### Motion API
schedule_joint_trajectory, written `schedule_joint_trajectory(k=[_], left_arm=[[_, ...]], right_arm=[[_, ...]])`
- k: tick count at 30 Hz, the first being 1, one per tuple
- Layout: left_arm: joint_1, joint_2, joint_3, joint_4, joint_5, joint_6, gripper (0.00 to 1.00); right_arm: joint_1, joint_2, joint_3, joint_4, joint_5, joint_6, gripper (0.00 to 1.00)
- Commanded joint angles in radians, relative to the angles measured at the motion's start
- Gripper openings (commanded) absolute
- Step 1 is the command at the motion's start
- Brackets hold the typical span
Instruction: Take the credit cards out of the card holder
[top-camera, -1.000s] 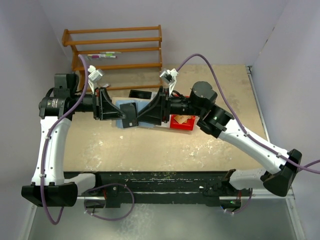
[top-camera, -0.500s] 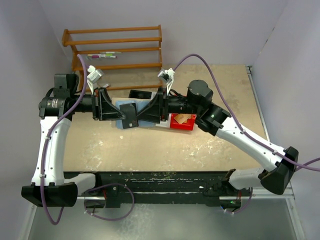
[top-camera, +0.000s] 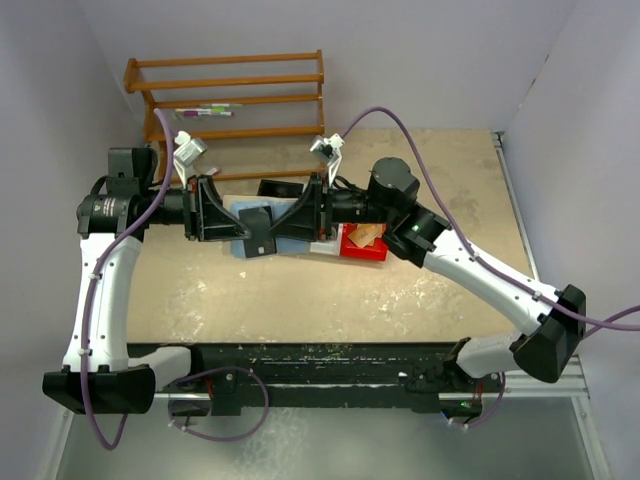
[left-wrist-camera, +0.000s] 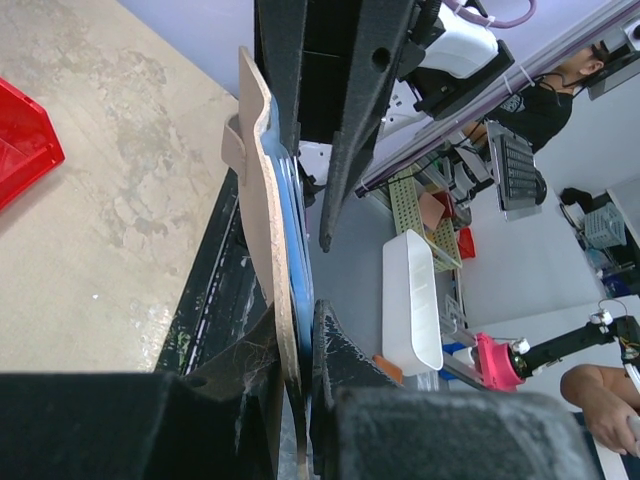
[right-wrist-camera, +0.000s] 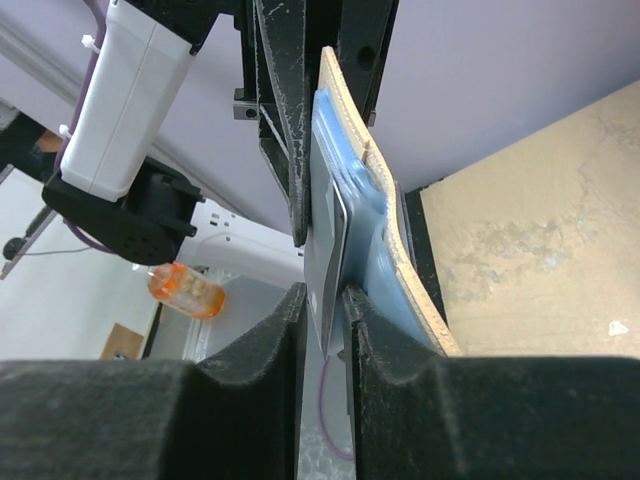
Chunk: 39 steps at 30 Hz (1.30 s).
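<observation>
above the beige table (top-camera: 300, 290), a tan folding card holder (left-wrist-camera: 258, 180) is clamped by the left gripper (left-wrist-camera: 297, 345), its sleeved thin grey credit card (right-wrist-camera: 326, 240) between the closing fingers of the right gripper (right-wrist-camera: 325, 303).

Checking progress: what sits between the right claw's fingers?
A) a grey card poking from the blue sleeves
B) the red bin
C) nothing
A: the right wrist view shows the credit card between the fingers of the right claw, jutting from the card holder.
</observation>
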Motion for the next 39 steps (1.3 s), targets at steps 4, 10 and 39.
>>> schedule_joint_trajectory(k=[4,10,39], left_arm=[[-0.002,-0.028,0.006,0.014,0.052,-0.006,0.15],[-0.002,-0.028,0.0,0.015,0.094,-0.004,0.33],[-0.002,-0.062,-0.046,0.095,0.171,-0.072,0.17]], right_arm=[[-0.003,-0.01,-0.037,0.19,-0.074,0.107,0.11],[-0.003,-0.009,-0.079,0.296,-0.095,0.174,0.0],[-0.048,-0.06,-0.156,0.344,-0.054,0.222,0.0]])
